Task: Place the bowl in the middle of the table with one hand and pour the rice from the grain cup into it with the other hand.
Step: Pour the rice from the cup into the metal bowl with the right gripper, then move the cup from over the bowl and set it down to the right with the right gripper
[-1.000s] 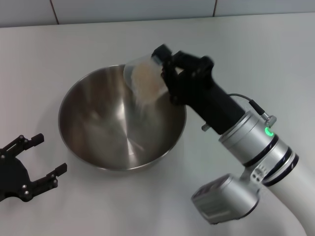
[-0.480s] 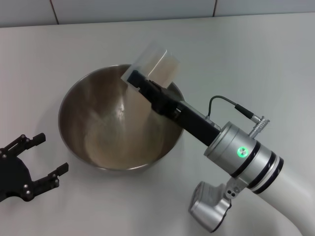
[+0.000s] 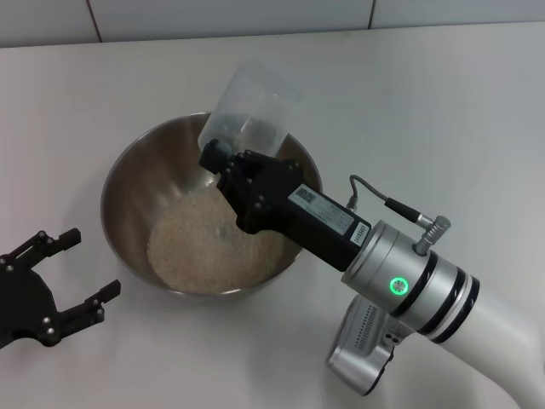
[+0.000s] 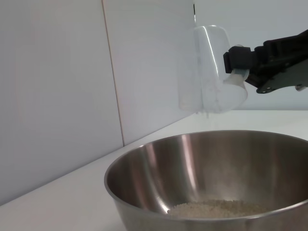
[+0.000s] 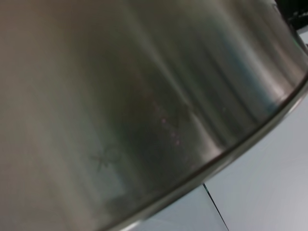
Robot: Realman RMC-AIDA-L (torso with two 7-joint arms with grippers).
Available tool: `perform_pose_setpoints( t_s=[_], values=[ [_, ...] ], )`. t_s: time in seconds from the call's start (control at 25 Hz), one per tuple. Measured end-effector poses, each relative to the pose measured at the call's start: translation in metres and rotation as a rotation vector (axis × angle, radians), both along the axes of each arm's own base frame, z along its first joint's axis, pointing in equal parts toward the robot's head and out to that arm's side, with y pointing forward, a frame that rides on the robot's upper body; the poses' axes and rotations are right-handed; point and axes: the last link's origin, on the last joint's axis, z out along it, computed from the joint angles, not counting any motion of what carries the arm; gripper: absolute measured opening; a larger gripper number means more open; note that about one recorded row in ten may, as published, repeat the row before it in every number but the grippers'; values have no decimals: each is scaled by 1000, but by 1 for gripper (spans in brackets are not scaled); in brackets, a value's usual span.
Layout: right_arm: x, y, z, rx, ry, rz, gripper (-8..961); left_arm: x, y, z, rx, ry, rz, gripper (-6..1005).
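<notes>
The steel bowl [image 3: 128, 175] stands on the white table [image 3: 451, 102] and holds a pale heap of rice [image 3: 213, 247]. My right gripper [image 3: 223, 158] is shut on the clear grain cup [image 3: 247, 106] and holds it upside down, mouth tilted down, over the bowl's far side. The cup looks empty. The left wrist view shows the cup [image 4: 209, 67] above the bowl [image 4: 192, 163], the rice [image 4: 216, 209] inside, and the right gripper [image 4: 238, 65]. The right wrist view shows mostly the bowl's shiny wall [image 5: 144, 96]. My left gripper [image 3: 88, 264] is open and empty, left of the bowl.
A tiled wall [image 3: 255, 13] runs along the table's far edge. My right arm [image 3: 409, 285] reaches in from the lower right across the bowl's near right rim.
The right wrist has rolled further and tipped the cup from slanted to upside down. The rice has fallen from the cup into the bowl. The left gripper has stayed put.
</notes>
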Motion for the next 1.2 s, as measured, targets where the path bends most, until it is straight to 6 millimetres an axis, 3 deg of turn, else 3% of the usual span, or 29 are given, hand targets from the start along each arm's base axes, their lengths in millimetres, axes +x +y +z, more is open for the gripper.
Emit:
perform_pose_setpoints(
  t_s=[0.24,0.28,0.32,0.44,0.48,0.52,0.64,0.68,0.72,0.84,0.88,1.04,1.2],
  values=[
    [2,-1,3,-107,134,-115,23,1,3,1,2,3,-7,846],
    [-2,-5,5,-225,286,-206,24,1,3,1,2,4,-8,846],
    [-2,-5,5,-225,286,-206,25,1,3,1,2,4,-8,846],
    [-6,-6,11,-440,599,-390,27,1,3,1,2,4,-8,846],
    [-6,-3,16,-556,795,-496,28,2,4,0,2,4,-9,846],
    [-6,-3,16,-556,795,-496,29,2,4,0,2,4,-9,846],
    [-3,4,24,-700,1076,-614,31,4,7,0,1,4,-16,846],
    [2,9,31,-834,1285,-670,32,4,7,0,1,4,-16,846],
    [2,9,31,-834,1285,-670,33,4,7,0,1,4,-16,846],
    [18,15,46,-1053,1578,-697,35,5,7,-2,-7,5,-21,846],
    [31,18,56,-1146,1711,-691,36,5,7,-2,-7,5,-21,846],
    [52,25,67,-1215,1843,-702,39,5,8,-2,-8,5,-24,846],
    [79,35,75,-1170,1930,-772,42,5,8,-2,-8,5,-24,846]
  ],
)
